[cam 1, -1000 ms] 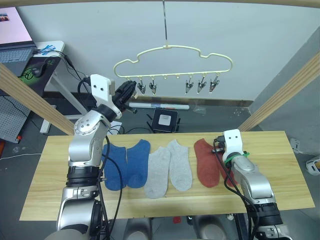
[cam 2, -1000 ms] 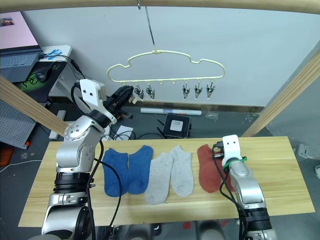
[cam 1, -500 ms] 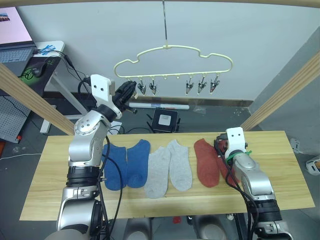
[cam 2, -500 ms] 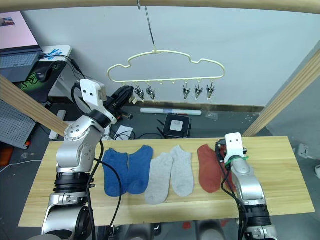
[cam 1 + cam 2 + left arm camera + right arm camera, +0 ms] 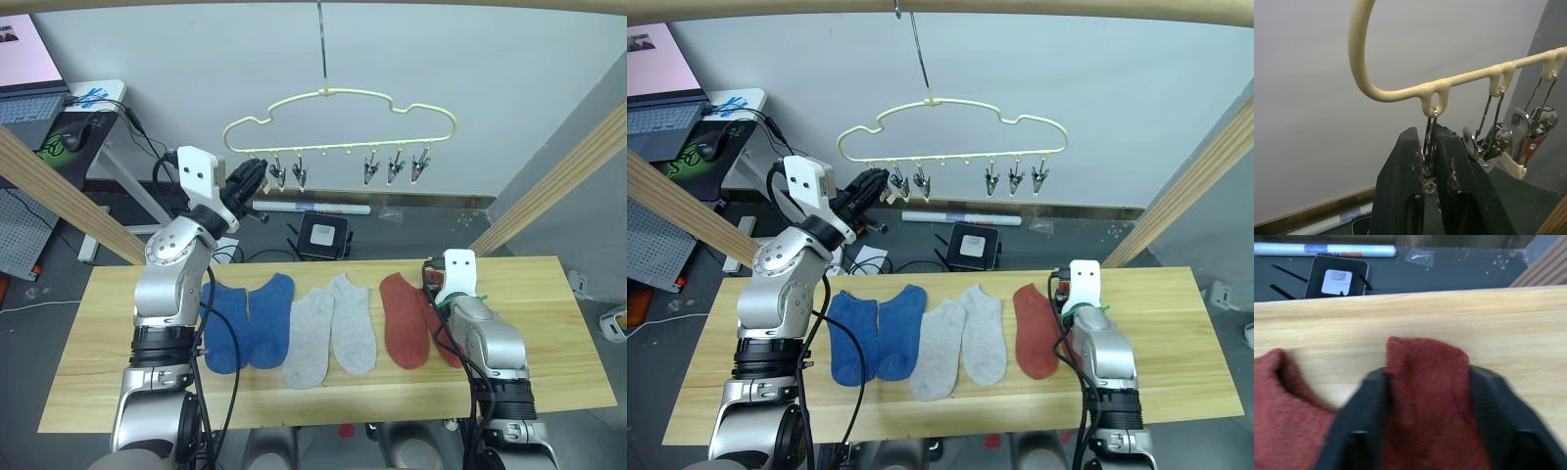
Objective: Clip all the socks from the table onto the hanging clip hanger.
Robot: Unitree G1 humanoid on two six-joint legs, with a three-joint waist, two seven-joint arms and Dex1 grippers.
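- No legible writing or brand marks on any item.
- Left gripper (image 5: 1429,166): raised at the clip hanger (image 5: 343,98); fingers (image 5: 1400,196) pressed together on the endmost metal clip (image 5: 1428,147) at the hanger's left end.
- Right gripper (image 5: 1427,396): down on the counter (image 5: 529,284); fingers (image 5: 1359,416) spread, one on each side of a rust-red sock (image 5: 1427,377), not yet pinching it.
- Second rust-red sock (image 5: 402,318) just beside it.
- Two grey socks (image 5: 328,328) and two blue socks (image 5: 245,318) lie flat in a row on the counter.
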